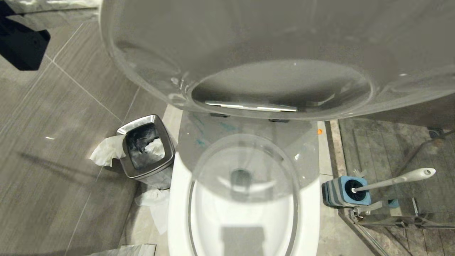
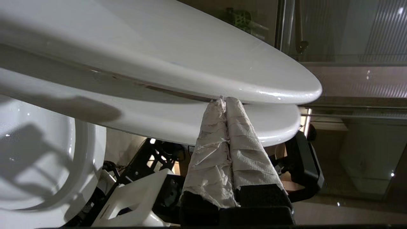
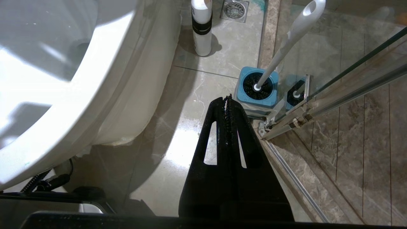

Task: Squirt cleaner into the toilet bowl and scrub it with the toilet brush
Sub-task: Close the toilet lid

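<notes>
While the lid (image 2: 165,51) and seat (image 2: 190,124) of the toilet bowl (image 1: 177,199) stand fully raised, the left gripper (image 2: 225,101) sits w/ its paper-wrapped fingers (image 2: 210,159) pressed together, tips wedged at the seam between lid and seat edges; jaws closed, nothing held between them. Right gripper (image 3: 228,99) hangs low beside the bowl, over the floor tiles (image 3: 190,140); its black jaws closed too, empty. Toilet brush (image 1: 394,180) stands in its blue-and-grey holder (image 1: 343,193) on the floor to the robot's right of the bowl, handle leaning away toward the glass shower door (image 3: 349,92); untouched by either gripper. Thin turquoise smears of cleaner (image 1: 202,142) show on the rim behind the basin; a white bottle (image 3: 201,28) stands on the floor further back, near a drain (image 3: 234,9). Steel-rimmed bin (image 1: 146,147) w/ crumpled tissue (image 1: 105,151) sits left of the bowl.
</notes>
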Controlling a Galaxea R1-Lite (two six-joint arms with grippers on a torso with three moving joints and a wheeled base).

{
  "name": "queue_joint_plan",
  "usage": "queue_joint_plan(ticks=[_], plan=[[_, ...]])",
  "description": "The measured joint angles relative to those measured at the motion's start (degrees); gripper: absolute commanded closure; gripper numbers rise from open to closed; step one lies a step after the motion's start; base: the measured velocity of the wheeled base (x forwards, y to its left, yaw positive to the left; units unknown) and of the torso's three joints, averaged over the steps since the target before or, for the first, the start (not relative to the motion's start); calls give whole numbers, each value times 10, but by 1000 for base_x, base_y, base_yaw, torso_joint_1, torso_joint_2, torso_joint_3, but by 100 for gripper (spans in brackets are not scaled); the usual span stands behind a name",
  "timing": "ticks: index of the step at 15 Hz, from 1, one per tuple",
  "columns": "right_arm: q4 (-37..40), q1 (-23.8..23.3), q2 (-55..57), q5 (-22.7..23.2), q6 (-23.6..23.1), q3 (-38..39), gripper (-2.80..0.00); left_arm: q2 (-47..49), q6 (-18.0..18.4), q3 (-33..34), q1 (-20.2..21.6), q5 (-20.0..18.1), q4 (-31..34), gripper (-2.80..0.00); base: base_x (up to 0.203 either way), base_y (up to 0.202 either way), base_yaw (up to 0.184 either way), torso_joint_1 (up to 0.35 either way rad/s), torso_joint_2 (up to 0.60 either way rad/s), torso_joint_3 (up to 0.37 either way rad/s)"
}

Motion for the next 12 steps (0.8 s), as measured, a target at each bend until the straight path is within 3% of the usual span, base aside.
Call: queue_joint_plan(ticks=[2,7,12], plan=[[0,0,0,0,0,0,0,-15,10,-9,15,2,2,0,0,0,0,0,0,0],[0,0,0,0,0,0,0,-34,127,-10,38,9,20,0,0,0,0,0,0,0],[0,0,0,0,0,0,0,-39,133,-10,42,14,28,0,0,0,0,-1,1,10]])
